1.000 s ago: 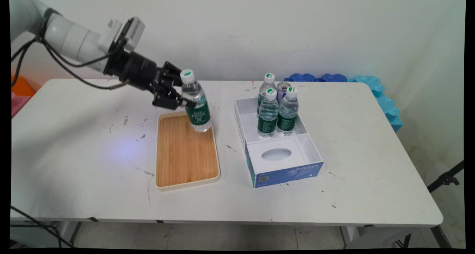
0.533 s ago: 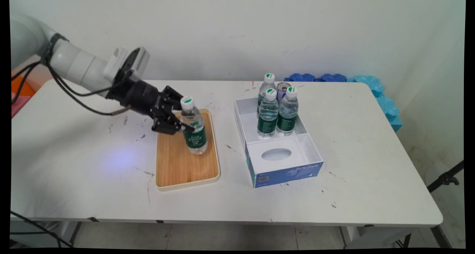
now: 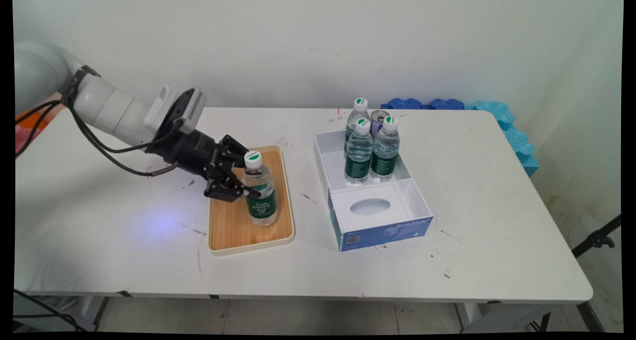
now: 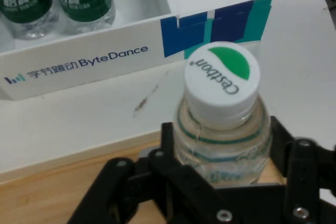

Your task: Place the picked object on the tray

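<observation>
My black gripper (image 3: 247, 181) is shut on a clear water bottle (image 3: 260, 191) with a green label and a white cap. The bottle stands upright over the near right part of the wooden tray (image 3: 233, 230), its base at or just above the tray floor. In the hand view the bottle (image 4: 223, 129) sits between my two fingers (image 4: 296, 166), its white cap with a green mark facing the camera. The tray edge (image 4: 52, 169) shows at the lower left.
A white and blue open box (image 3: 377, 215) stands right of the tray, with three water bottles (image 3: 370, 151) and a can (image 3: 378, 119) at its far end. The box side (image 4: 84, 66) fills the hand view's top. Blue foam pieces (image 3: 497, 116) lie at the table's far right.
The arm has carried the bottle down and toward the near side, from above the tray's far end to low over its near right part. The grip stayed shut on the bottle.
</observation>
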